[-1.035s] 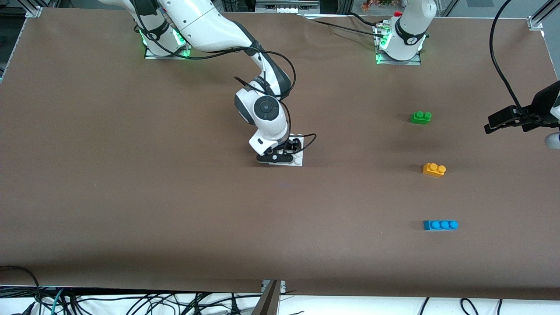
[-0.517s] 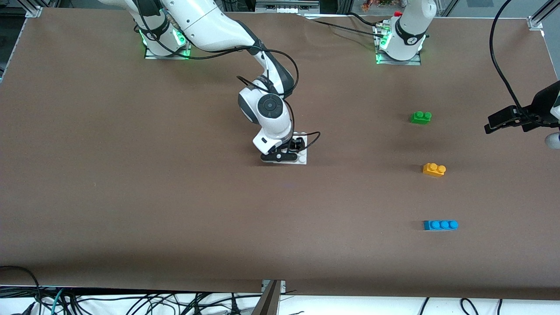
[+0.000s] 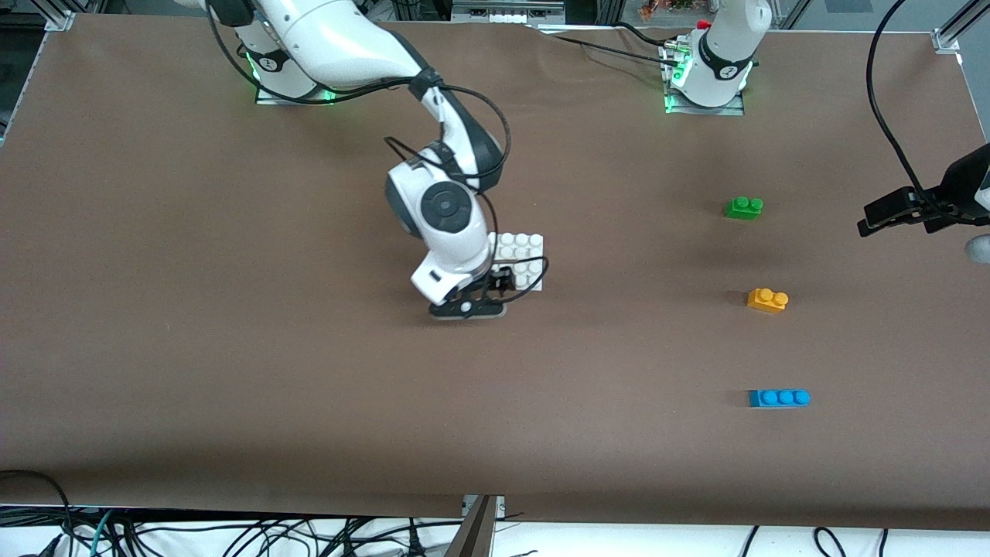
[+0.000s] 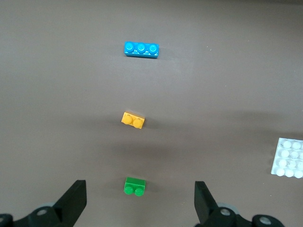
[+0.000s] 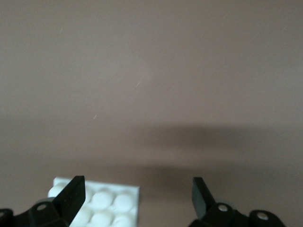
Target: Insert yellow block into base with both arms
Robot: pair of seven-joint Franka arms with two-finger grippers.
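Observation:
The yellow block (image 3: 767,299) lies on the brown table toward the left arm's end, between a green brick (image 3: 744,207) and a blue brick (image 3: 779,398). In the left wrist view the yellow block (image 4: 133,119) shows well ahead of the open left gripper (image 4: 139,205). The left gripper (image 3: 889,210) hangs high over the table's edge at the left arm's end and holds nothing. The white studded base (image 3: 524,249) lies mid-table. My right gripper (image 3: 468,305) is rising beside the base. It is open: the right gripper (image 5: 136,196) is up clear of the base (image 5: 102,201) and holds nothing.
The green brick (image 4: 135,186) and the blue three-stud brick (image 4: 141,48) line up with the yellow one. The base (image 4: 289,158) shows at the edge of the left wrist view. Both arm bases stand along the table's edge farthest from the front camera; cables hang at the near edge.
The right gripper has come off the top of the base toward the right arm's end, uncovering most of its studs. The left arm and the bricks have not moved.

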